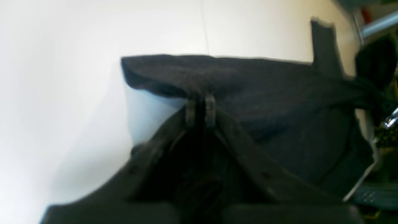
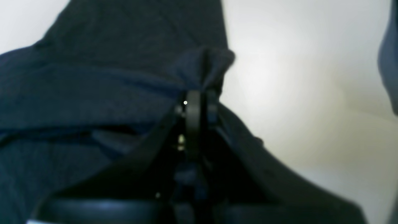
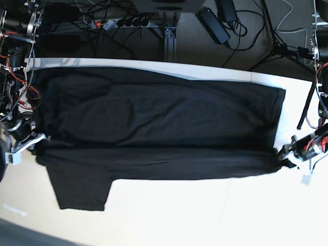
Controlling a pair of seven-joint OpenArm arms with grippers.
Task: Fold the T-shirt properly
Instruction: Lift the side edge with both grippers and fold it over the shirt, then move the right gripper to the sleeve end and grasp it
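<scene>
The black T-shirt [image 3: 154,118] lies spread wide across the white table [image 3: 205,215], with a long fold ridge across its middle and one sleeve [image 3: 82,189] sticking out toward the front left. No rainbow graphic shows. My left gripper [image 3: 283,155] is at the shirt's right end, shut on a pinch of the cloth [image 1: 264,93]; its fingers [image 1: 210,109] are pressed together in the left wrist view. My right gripper [image 3: 37,143] is at the shirt's left end, shut on a bunched edge [image 2: 214,65]. The gripper tips [image 2: 199,105] meet there.
Beyond the table's far edge lie a power strip [image 3: 123,22], cables and a power adapter [image 3: 215,23] on the floor. Stand legs [image 3: 279,48] are at the back right. Bare table [image 1: 62,77] stretches in front of the shirt.
</scene>
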